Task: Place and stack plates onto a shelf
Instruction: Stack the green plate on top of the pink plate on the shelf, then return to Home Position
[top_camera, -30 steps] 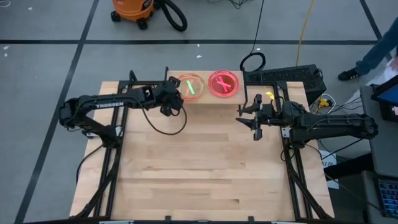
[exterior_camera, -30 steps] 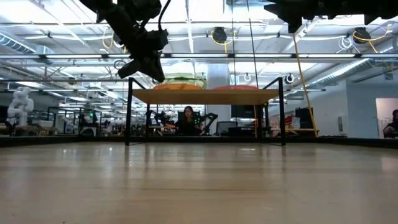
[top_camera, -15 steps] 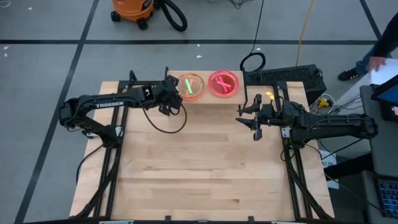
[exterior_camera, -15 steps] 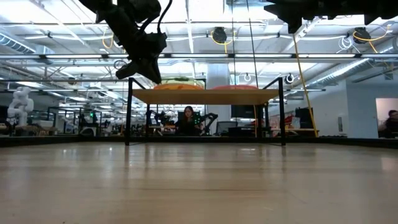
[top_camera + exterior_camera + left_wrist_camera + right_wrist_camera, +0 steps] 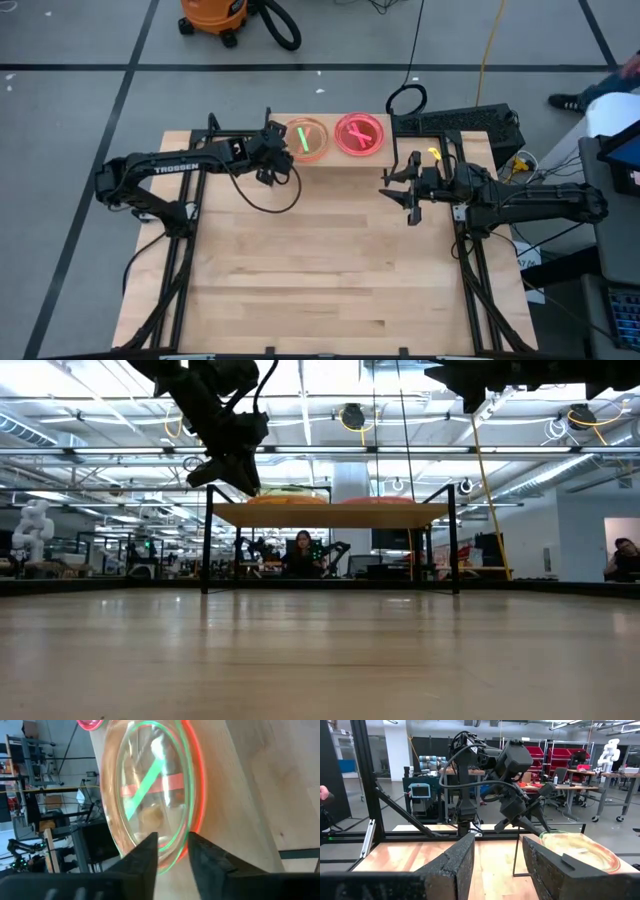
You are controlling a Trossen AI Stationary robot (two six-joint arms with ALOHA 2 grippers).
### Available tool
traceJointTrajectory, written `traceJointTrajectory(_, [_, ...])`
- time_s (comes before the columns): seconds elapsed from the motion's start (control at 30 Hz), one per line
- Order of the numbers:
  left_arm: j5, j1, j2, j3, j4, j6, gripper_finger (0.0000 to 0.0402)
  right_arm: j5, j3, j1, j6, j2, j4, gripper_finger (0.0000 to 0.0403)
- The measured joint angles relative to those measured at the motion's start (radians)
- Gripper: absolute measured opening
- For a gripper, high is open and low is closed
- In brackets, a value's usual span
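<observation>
The shelf (image 5: pixel 335 160) stands at the table's far edge on thin black legs (image 5: pixel 330 514). On its left half sits a stack of plates (image 5: pixel 309 138), orange with a green-streaked one on top (image 5: pixel 150 795). A pink plate (image 5: pixel 360 133) lies flat on the right half (image 5: pixel 380 500). My left gripper (image 5: pixel 284 150) hovers at the stack's left rim (image 5: pixel 240 478), open by a narrow gap (image 5: pixel 172 842), with the rim showing beyond the tips. My right gripper (image 5: pixel 406 195) waits open above the table, right of the shelf (image 5: pixel 497 855).
A black box (image 5: pixel 455 122) and cables sit beside the shelf's right end. Bare wooden tabletop (image 5: pixel 330 260) stretches from the shelf to the near edge. An orange vacuum (image 5: pixel 212 15) stands on the floor beyond. A person (image 5: pixel 610 90) is at the far right.
My left gripper has drawn back a little from the plate stack toward the table's left edge. The green-streaked plate has settled onto the orange one on the shelf.
</observation>
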Motion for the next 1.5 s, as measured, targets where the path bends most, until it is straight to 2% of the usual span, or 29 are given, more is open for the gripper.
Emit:
traceJointTrajectory(0.1, [-0.009, 0.000, 0.000, 0.000, 0.014, 0.003, 0.0146, 0.000, 0.000, 0.000, 0.000, 0.000, 0.000, 0.0148])
traceJointTrajectory(0.2, [-0.025, -0.004, 0.000, 0.000, 0.021, 0.004, 0.0165, 0.000, 0.000, 0.000, 0.000, 0.000, 0.000, 0.0148])
traceJointTrajectory(0.33, [-0.077, -0.019, -0.003, 0.000, 0.027, 0.026, 0.0170, 0.000, 0.000, 0.000, 0.000, -0.005, 0.000, 0.0148])
traceJointTrajectory(0.5, [-0.081, -0.046, -0.029, 0.000, 0.032, 0.027, 0.0170, 0.000, 0.000, 0.000, 0.000, -0.035, 0.000, 0.0148])
traceJointTrajectory(0.77, [-0.077, -0.093, -0.145, 0.000, 0.033, -0.015, 0.0170, -0.001, 0.000, 0.000, 0.000, -0.077, 0.000, 0.0148])
traceJointTrajectory(0.9, [0.015, -0.107, -0.245, 0.000, 0.032, -0.143, 0.0170, -0.005, 0.000, 0.000, 0.013, -0.096, -0.005, 0.0148])
traceJointTrajectory(1.07, [0.231, -0.109, -0.389, 0.000, 0.033, -0.513, 0.0169, -0.022, 0.000, 0.000, 0.010, -0.141, -0.099, 0.0148])
traceJointTrajectory(1.17, [0.313, -0.109, -0.458, 0.000, -0.002, -0.718, 0.0150, 0.051, 0.000, 0.000, 0.003, -0.173, -0.224, 0.0148])
traceJointTrajectory(1.3, [0.427, -0.140, -0.535, -0.016, -0.040, -0.808, 0.0085, 0.127, 0.000, 0.000, -0.003, -0.212, -0.368, 0.0133])
traceJointTrajectory(1.4, [0.448, -0.186, -0.608, -0.082, -0.009, -0.842, 0.0024, 0.124, -0.016, 0.002, -0.001, -0.245, -0.385, 0.0095])
traceJointTrajectory(1.5, [0.446, -0.224, -0.703, -0.194, 0.080, -0.874, 0.0006, 0.124, -0.065, 0.016, -0.011, -0.291, -0.354, 0.0036])
